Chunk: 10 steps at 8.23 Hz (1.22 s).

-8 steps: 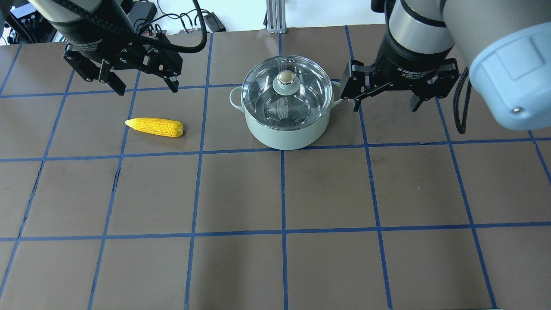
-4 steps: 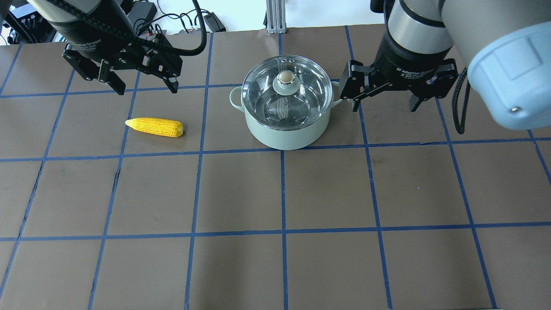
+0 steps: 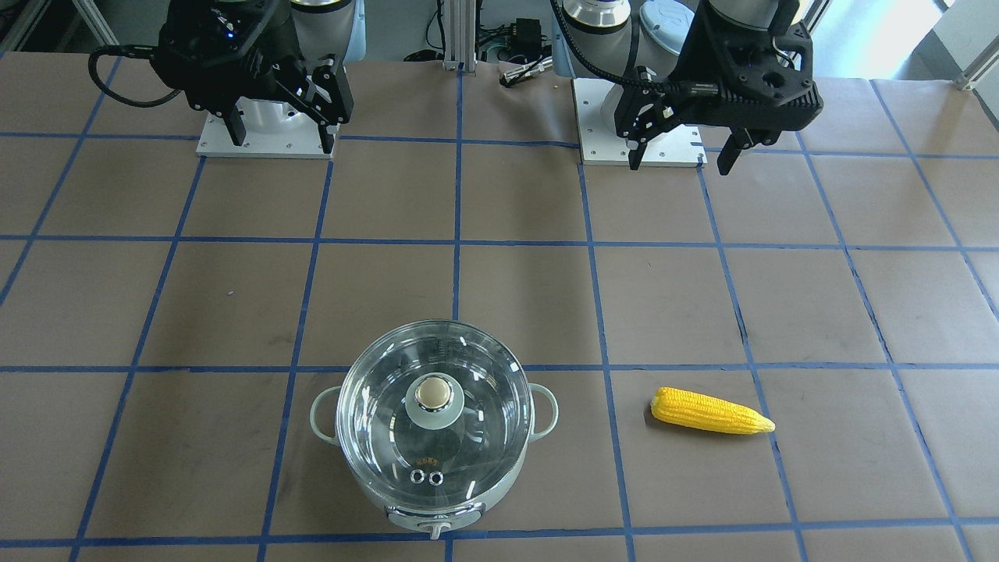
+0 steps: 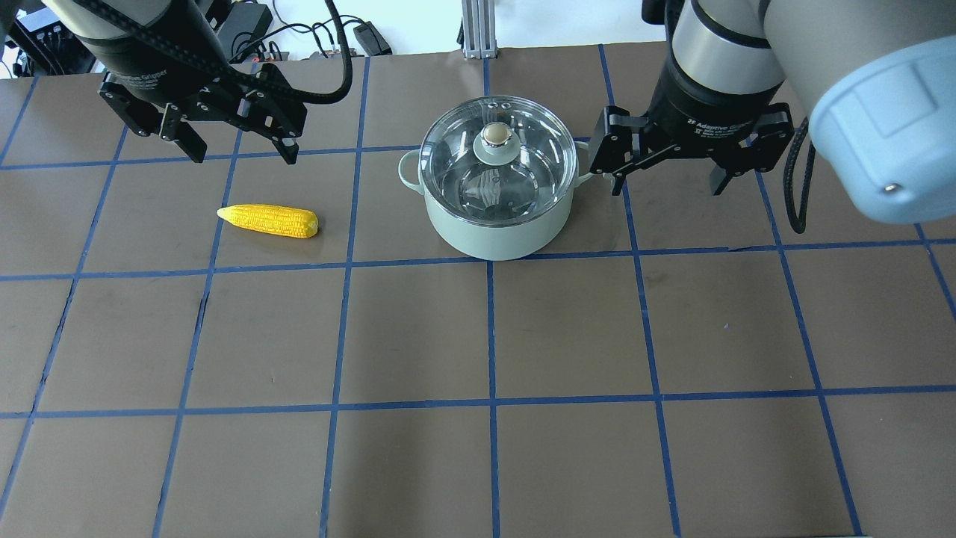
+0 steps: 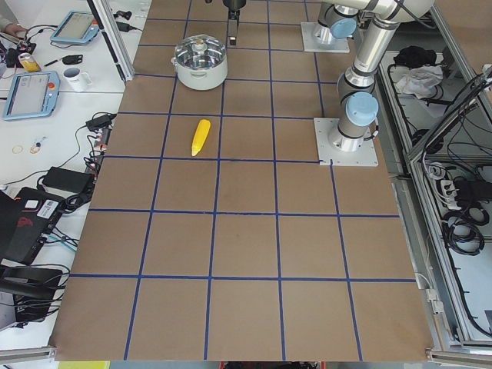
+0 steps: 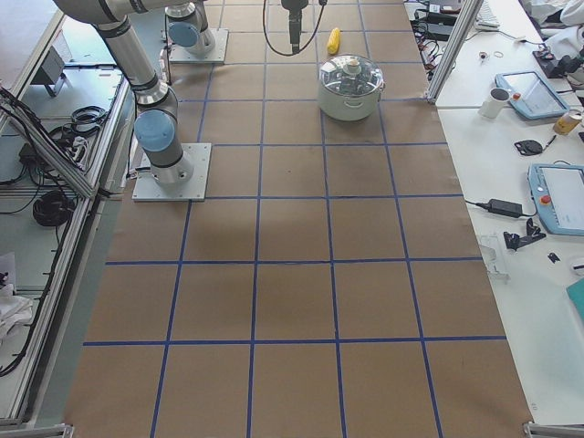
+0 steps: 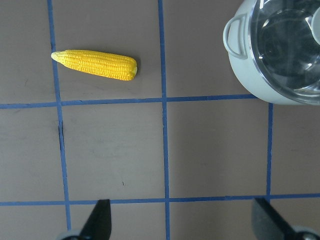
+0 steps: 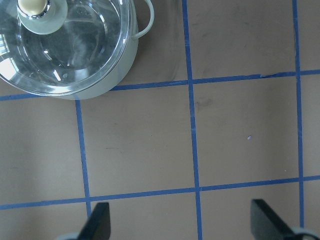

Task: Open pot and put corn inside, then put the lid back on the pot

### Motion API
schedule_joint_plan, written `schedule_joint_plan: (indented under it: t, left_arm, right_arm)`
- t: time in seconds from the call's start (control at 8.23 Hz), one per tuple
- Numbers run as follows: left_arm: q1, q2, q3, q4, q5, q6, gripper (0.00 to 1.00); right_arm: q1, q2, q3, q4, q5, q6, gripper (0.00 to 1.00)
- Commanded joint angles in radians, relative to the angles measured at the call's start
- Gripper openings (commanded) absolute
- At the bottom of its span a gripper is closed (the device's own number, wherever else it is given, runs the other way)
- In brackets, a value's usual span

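The pale green pot [image 4: 493,237] stands at the back middle of the table with the glass lid [image 4: 455,161] on it, knob [image 4: 495,135] up. It also shows in the front view [image 3: 434,518] with its lid [image 3: 375,421]. The yellow corn [image 4: 269,221] lies flat on the table to the pot's left, and shows in the front view [image 3: 712,412] and the left wrist view [image 7: 95,64]. My left gripper [image 4: 243,154] is open and empty, held high behind the corn. My right gripper [image 4: 668,187] is open and empty, held high just right of the pot's right handle.
Brown table with a blue tape grid. The arms' base plates [image 3: 261,145] stand at the robot's side. Cables and electronics [image 4: 254,30] and an aluminium post [image 4: 478,30] lie beyond the far edge. Side desks hold tablets [image 5: 31,92].
My left gripper has shifted a little to the left in the overhead view. The right gripper, pot, lid and corn have not visibly moved.
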Motion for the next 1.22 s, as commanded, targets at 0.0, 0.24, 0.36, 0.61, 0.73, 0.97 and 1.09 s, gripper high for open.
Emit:
schedule_joint_plan:
  t: [0.0,0.24,0.36,0.61,0.73,0.97,1.09]
  left_arm:
    - [0.034,-0.048,0.006,0.030,0.013,-0.177,1.00]
    - [0.099,-0.071,-0.003,0.038,0.023,-0.221,1.00]
    - [0.140,-0.077,-0.006,0.036,0.045,-0.221,1.00]
    - [0.156,-0.097,-0.013,0.053,0.034,-0.271,1.00]
    - [0.163,-0.115,-0.037,0.094,0.040,-0.420,1.00]
    - [0.168,-0.122,-0.104,0.117,0.040,-0.717,1.00]
    - [0.168,-0.120,-0.134,0.119,0.040,-0.844,1.00]
  right_arm:
    - [0.002,0.138,-0.151,-0.006,-0.012,0.028,1.00]
    - [0.017,0.292,-0.284,-0.023,-0.003,0.046,1.00]
    - [0.035,0.379,-0.290,-0.188,0.010,0.067,1.00]
    - [0.133,0.525,-0.290,-0.347,-0.019,0.124,1.00]
    - [0.144,0.558,-0.290,-0.422,-0.007,0.103,1.00]
    - [0.155,0.609,-0.279,-0.471,0.004,0.094,1.00]
    - [0.155,0.618,-0.279,-0.475,0.005,0.092,1.00]
